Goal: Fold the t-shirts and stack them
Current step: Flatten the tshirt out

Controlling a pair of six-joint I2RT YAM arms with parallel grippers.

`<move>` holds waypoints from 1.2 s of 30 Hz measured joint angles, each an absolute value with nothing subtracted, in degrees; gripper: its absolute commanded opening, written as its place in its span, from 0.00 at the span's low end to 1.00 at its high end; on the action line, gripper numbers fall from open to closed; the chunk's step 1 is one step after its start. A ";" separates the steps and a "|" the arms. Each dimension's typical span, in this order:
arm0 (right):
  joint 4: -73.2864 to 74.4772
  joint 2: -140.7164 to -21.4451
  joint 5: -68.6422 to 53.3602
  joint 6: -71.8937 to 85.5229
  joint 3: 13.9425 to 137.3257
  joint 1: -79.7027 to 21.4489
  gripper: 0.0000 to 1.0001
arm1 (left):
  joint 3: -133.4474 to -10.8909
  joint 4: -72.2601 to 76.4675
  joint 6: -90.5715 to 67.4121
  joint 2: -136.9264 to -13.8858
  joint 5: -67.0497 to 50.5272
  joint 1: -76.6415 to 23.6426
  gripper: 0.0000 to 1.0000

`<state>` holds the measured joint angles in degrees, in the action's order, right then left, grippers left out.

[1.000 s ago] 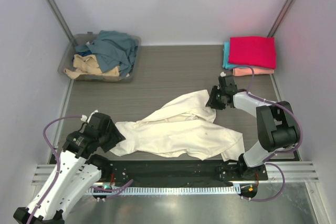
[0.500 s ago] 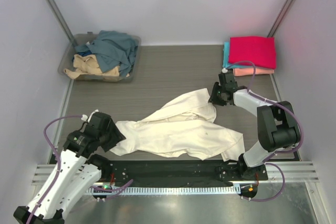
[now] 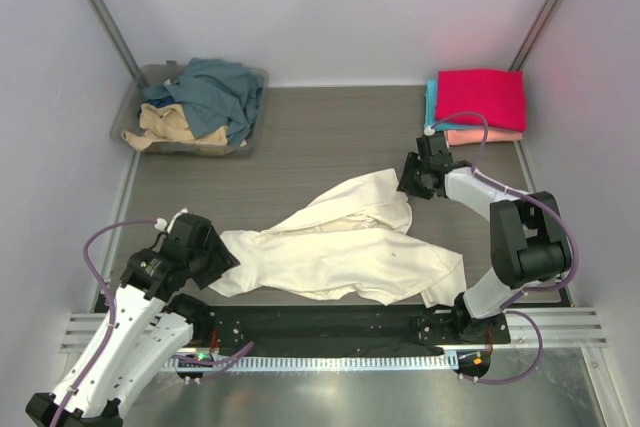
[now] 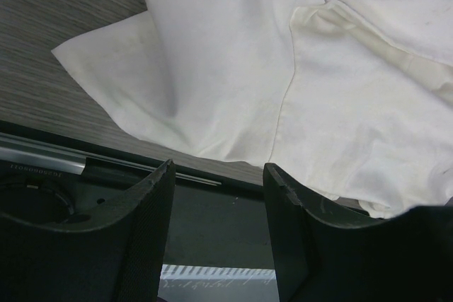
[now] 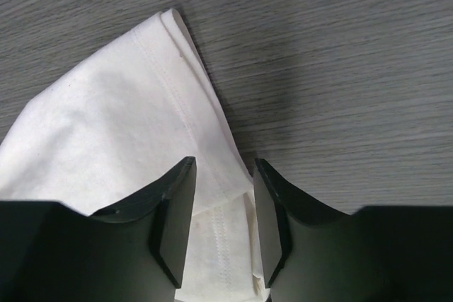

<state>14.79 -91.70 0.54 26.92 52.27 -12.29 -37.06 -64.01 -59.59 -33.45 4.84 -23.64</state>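
Mid-frame the cream t-shirt [image 3: 340,247] sprawls crumpled, right gripper [image 5: 223,171] parted over its sleeve hem [image 5: 185,61], left gripper [image 4: 218,175] parted and empty at lower left; a shallow pinch could slip off that thin edge.

Cream t-shirt [image 5: 120,132], double-stitched along its edge, corner pointing up, lying flat | grey wood-grain worktop [image 5: 340,68] bare to the right | right tool [image 5: 224,167], black fingers [image 5: 173,224] parted, the cloth's edge running down between them
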 measured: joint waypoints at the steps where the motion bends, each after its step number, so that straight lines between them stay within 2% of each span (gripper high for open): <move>1: 14.81 -91.83 0.56 26.94 52.27 -12.29 0.48 | -37.06 -64.01 -59.59 -33.47 4.84 -23.64 0.54; 6: 14.72 -92.40 0.58 26.89 52.16 -12.29 0.48 | -37.06 -63.99 -59.59 -33.47 4.82 -23.62 0.54; 13: 14.13 -94.56 0.34 26.87 51.55 -12.29 0.42 | -37.06 -63.99 -59.59 -33.45 4.80 -23.62 0.54; 17: 13.65 -94.83 0.30 26.85 51.55 -12.29 0.33 | -37.06 -63.99 -59.61 -33.45 4.82 -23.62 0.54; 18: 13.56 -94.87 0.25 26.85 51.55 -12.29 0.27 | -37.06 -63.99 -59.59 -33.45 4.82 -23.62 0.54; 24: 13.56 -94.74 0.08 26.76 51.55 -12.29 0.04 | -37.06 -63.99 -59.61 -33.47 4.82 -23.62 0.54; 30: 17.80 -92.20 1.30 25.96 53.80 -12.23 0.01 | -37.06 -63.86 -59.61 -34.22 4.80 -23.62 0.53; 36: 22.52 -88.53 2.07 25.58 62.50 -10.02 0.01 | -37.06 -62.89 -59.61 -38.24 4.14 -23.66 0.53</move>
<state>22.52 -88.53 2.07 25.58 62.50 -10.02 -37.06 -62.89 -59.61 -38.24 4.14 -23.66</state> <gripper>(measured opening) 0.031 0.530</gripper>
